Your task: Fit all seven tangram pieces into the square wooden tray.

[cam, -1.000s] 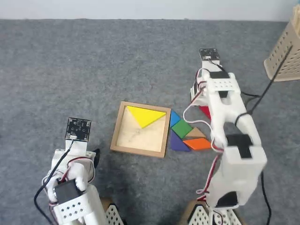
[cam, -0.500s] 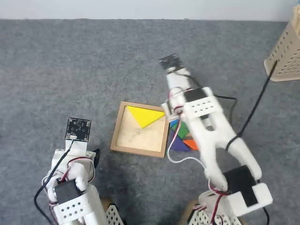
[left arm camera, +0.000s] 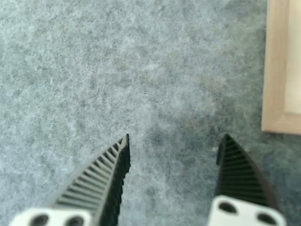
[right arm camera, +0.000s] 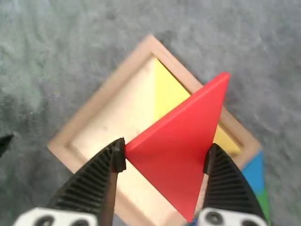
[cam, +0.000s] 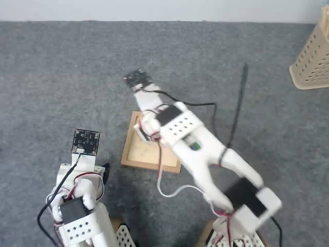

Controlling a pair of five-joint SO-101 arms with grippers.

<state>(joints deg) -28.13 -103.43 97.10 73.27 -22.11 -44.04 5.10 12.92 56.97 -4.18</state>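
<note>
Right gripper (right arm camera: 167, 148): squeezing red triangle (right arm camera: 183, 141) over wooden tray (right arm camera: 99, 92), likely to drop it in.
Left gripper (left arm camera: 176, 141): fingers wide apart, empty, beside wooden tray.

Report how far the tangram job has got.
Done: the yellow triangle lies in the tray. In hand: the right gripper holds the red triangle above the tray. Left: placing it, then at least the blue piece and green piece lying outside the tray. The left gripper is open over the carpet.
</note>
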